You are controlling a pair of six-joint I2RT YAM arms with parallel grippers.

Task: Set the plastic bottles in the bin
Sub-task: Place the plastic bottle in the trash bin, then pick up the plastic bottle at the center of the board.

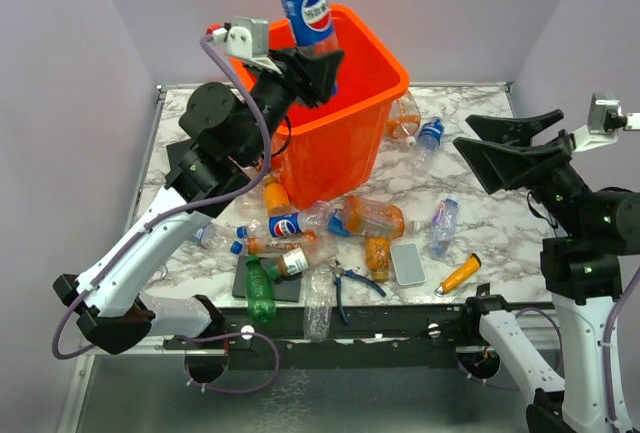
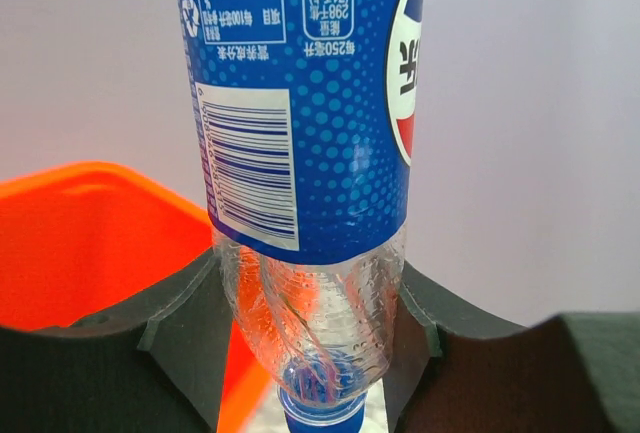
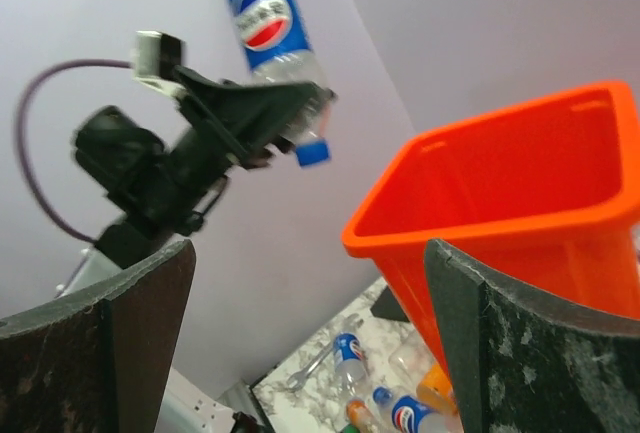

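A white worktop (image 1: 500, 213) veined in grey marble pattern carries a large bright orange plastic bin (image 1: 330, 143), standing upright toward the far edge, left of centre. Just right of it, near the far edge, lie a clear bottle with an orange label (image 1: 404, 118) and a blue-labelled clear bottle (image 1: 429, 137). A jumble of small plastic bottles (image 1: 330, 223) spreads across the middle in front of the bin, among them a blue-labelled cola bottle (image 1: 290, 224) and an orange-tinted bottle (image 1: 377, 217). Toward the near edge, a green bottle (image 1: 260, 293) lies across a dark flat square mat (image 1: 285, 288), near blue-handled pliers (image 1: 355, 283), a pale grey rounded rectangular block (image 1: 407, 263) and an orange-handled marker-like tool (image 1: 458, 275).
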